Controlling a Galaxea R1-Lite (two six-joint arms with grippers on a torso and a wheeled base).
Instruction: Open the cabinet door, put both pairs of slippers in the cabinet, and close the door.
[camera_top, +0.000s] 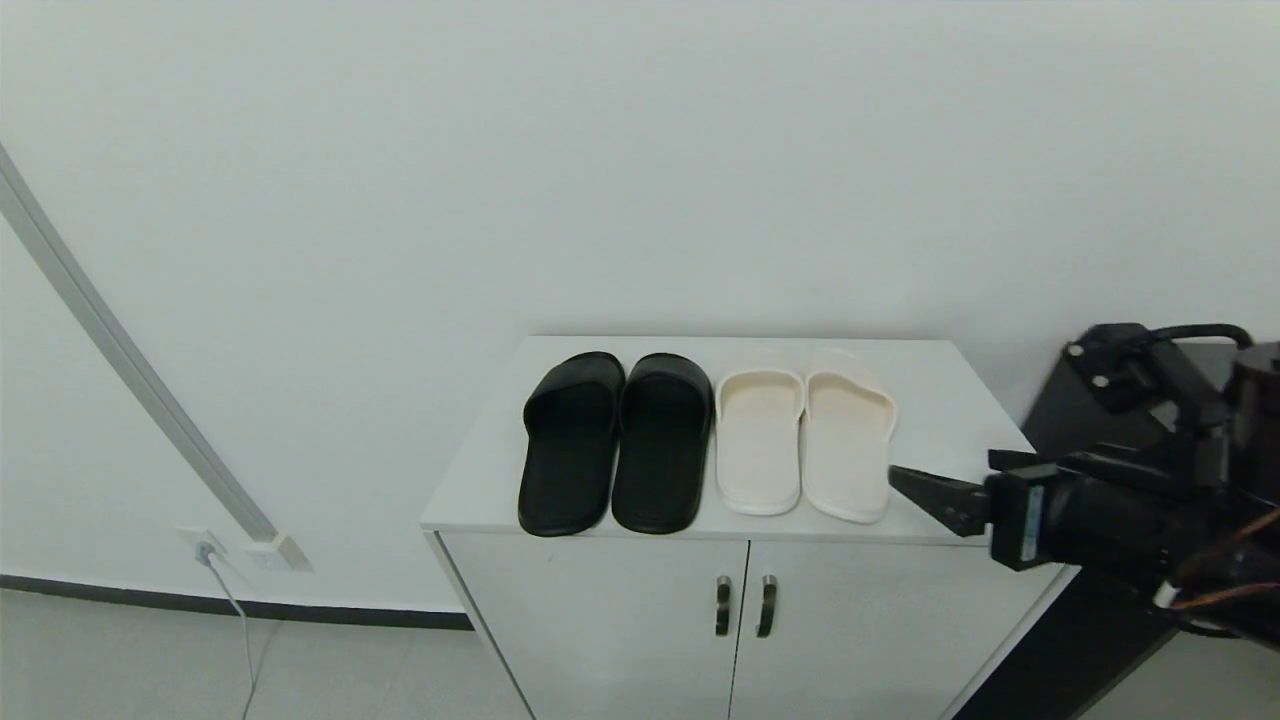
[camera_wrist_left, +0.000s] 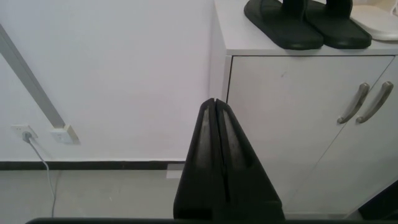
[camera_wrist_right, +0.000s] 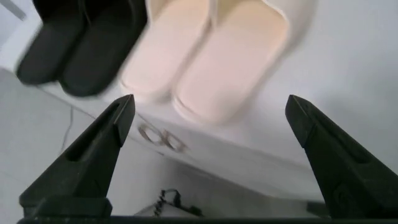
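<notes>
— What do we see at the fingers (camera_wrist_right: 93, 162) of the right gripper (camera_wrist_right: 210, 102)?

— They stand wide apart and hold nothing. Between them, farther on, we see the heels of the cream slippers (camera_wrist_right: 211, 56).

— And from the head view?

— There the right gripper (camera_top: 905, 480) is at the right front corner of the cabinet top, just beside the heel of the outer cream slipper. It does not touch it.

— And the left gripper (camera_wrist_left: 214, 106)?

— Its fingers (camera_wrist_left: 205, 143) are pressed together with nothing between them. It is lower than the cabinet top, apart from the cabinet (camera_wrist_left: 286, 106), and points at the front corner on the side of the black slippers (camera_wrist_left: 308, 25).

— Where are the slippers exactly?

— Both pairs lie on top of the cabinet (camera_top: 600, 620), side by side, heels to the front edge. The black slippers (camera_top: 615, 440) are on the left and the cream slippers (camera_top: 805, 440) on the right. The two pairs touch or almost touch in the middle.

— And the doors?

— We see both doors (camera_top: 860, 630) shut. The two handles (camera_top: 722, 605) hang upright, close together at the middle.

— Something more around?

— On the wall to the left, low down, there is a wall socket (camera_top: 205, 548) with a cable (camera_top: 245, 630) that goes down to the floor.
</notes>
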